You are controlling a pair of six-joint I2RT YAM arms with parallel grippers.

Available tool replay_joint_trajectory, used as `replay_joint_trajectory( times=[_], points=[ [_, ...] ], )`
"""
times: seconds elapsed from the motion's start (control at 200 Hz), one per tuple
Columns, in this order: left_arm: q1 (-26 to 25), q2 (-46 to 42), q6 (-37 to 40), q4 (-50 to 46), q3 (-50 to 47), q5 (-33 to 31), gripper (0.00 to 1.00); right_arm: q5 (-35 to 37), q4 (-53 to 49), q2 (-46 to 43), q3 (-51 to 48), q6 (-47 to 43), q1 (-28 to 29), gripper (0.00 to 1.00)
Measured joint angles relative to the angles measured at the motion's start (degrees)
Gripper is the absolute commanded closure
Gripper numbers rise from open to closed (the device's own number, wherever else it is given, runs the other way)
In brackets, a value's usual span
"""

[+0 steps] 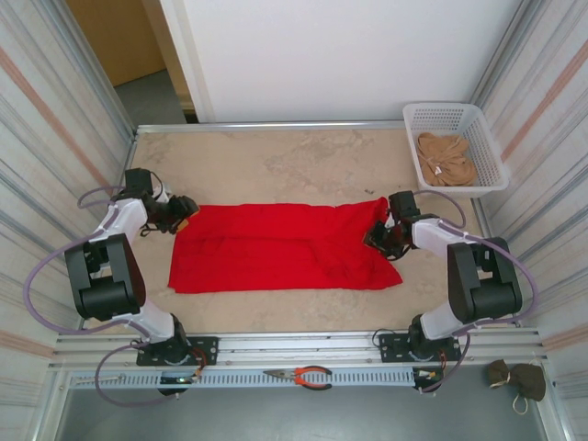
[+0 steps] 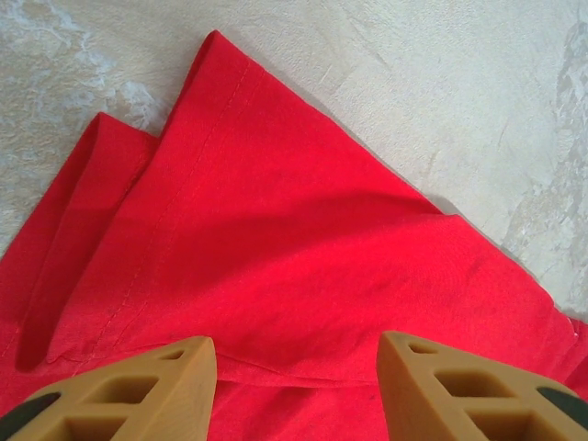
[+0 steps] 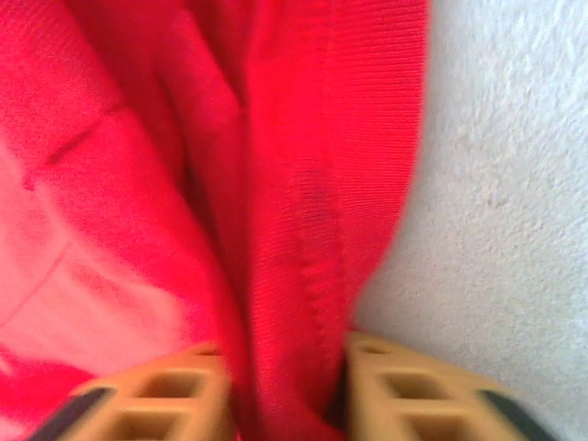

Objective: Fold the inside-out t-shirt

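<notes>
The inside-out t-shirt [image 1: 285, 248] lies as a long bright red band across the middle of the table, its hems stacked at both ends. At the shirt's left end, my left gripper [image 1: 184, 220] stands open low over the red cloth [image 2: 276, 239]. Its tan fingers [image 2: 296, 344] are spread halfway, with a small crease in the cloth lying between them. At the right end, my right gripper [image 1: 378, 234] is closing on a bunched fold with a stitched hem [image 3: 303, 184]. That fold lies loose between the two fingers [image 3: 285, 349]. No white lettering shows.
A white basket [image 1: 455, 115] at the back right corner holds a tan garment [image 1: 446, 158]. Bare beige table [image 1: 276, 161] stretches behind the shirt. Orange-handled pliers [image 1: 308, 375] lie on the front rail, and a dark object [image 1: 516, 378] sits at the bottom right.
</notes>
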Motion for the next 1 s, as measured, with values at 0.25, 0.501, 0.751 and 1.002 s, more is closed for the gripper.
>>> replay_joint_trajectory(
  times=[0.25,0.501,0.751,1.002],
  points=[
    [-0.46,0.70,0.00,-0.02,0.00,-0.02,0.50,-0.46,-2.16,-1.53,0.09,0.04,-10.71,1.00],
    [-6.99,0.20,-0.92,1.09,-1.18,-0.07,0.50,-2.54,-6.34,-3.21,3.98,-2.84,-16.09,1.00],
    [-13.55,5.29,-1.73,2.43,0.17,-1.49,0.50,-3.76,-9.07,-3.21,8.13,-3.13,-11.43,1.00],
    [-13.31,8.63,-1.51,2.49,0.31,-5.51,0.50,-2.21,-14.43,-3.52,16.85,-2.78,-2.34,1.00]
  ],
)
